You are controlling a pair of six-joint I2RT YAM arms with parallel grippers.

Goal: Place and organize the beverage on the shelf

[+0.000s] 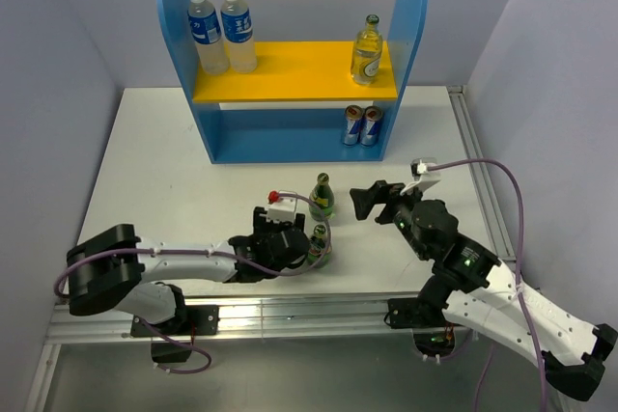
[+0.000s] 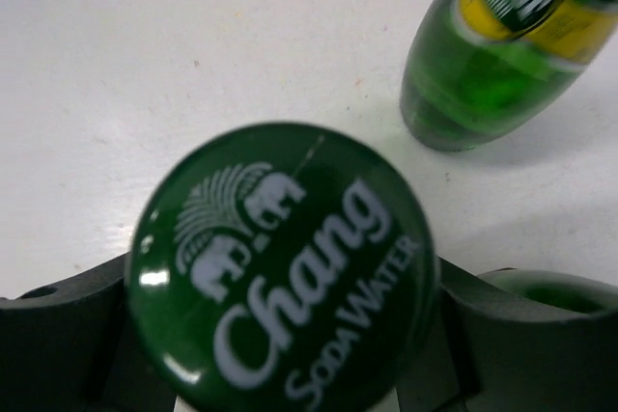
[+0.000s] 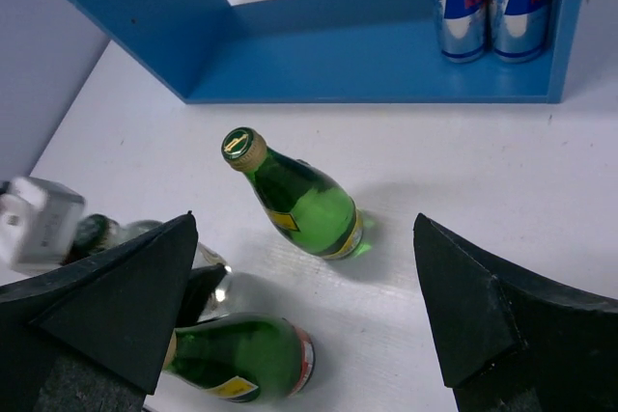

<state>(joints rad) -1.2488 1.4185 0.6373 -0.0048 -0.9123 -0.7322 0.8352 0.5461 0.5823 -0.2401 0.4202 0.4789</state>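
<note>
**Cans, surface, rail and walls around me**

Two blue-and-silver cans [image 1: 362, 126] stand upright side by side, touching, at about 1 o'clock from the middle of the white surface [image 1: 164, 180]. Through my right wrist camera they also sit at 1 o'clock, their tops cut off by the frame edge. A metal rail [image 1: 319, 308] runs along the surface's near edge, at 6 o'clock. Pale grey walls [image 1: 58, 45] close in at 9, 12 and 3 o'clock.

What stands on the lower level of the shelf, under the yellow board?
Two blue-silver cans stand side by side at the right end of the shelf. In the top view, the yellow board leaves the rear of this level in view.
</note>
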